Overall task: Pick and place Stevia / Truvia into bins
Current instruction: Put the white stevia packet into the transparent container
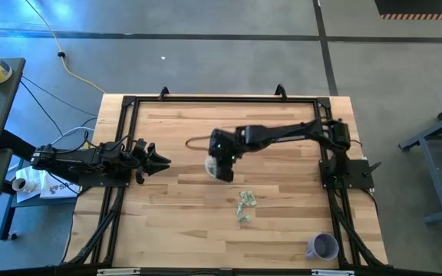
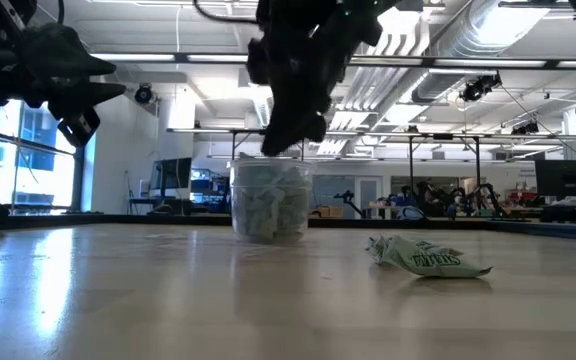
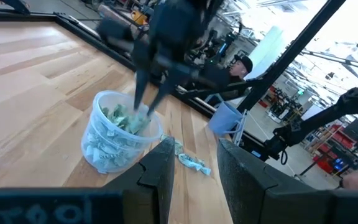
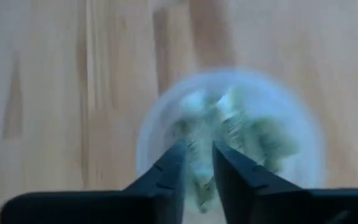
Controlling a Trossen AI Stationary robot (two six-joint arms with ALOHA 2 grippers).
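The right gripper (image 1: pixel 221 163) hangs directly over the clear plastic cup (image 1: pixel 219 170) near the middle of the wooden table (image 1: pixel 175 222), fingertips dipped to the rim. In the right wrist view its two fingers (image 4: pixel 169 168) stand a narrow gap apart, and a pale green-and-white sweetener packet (image 4: pixel 199 163) shows in that gap, over the cup's mouth (image 4: pixel 229 134); whether the jaws truly pinch it or only frame it cannot be told. The cup (image 2: pixel 271 199) is already packed with packets nearly to the top, as the low view shows.

A small loose heap of packets (image 1: pixel 245 205) lies on the table toward 4 o'clock from the cup, near but apart from it; in the low view one crumpled packet (image 2: pixel 426 257) rests flat on the wood.

The lavender cup (image 1: pixel 322 246) stands near the table's edge, farther out at 4 o'clock.

The left gripper (image 1: pixel 159 160) waits at 9 o'clock from the clear cup, well apart, jaws part open and holding nothing.
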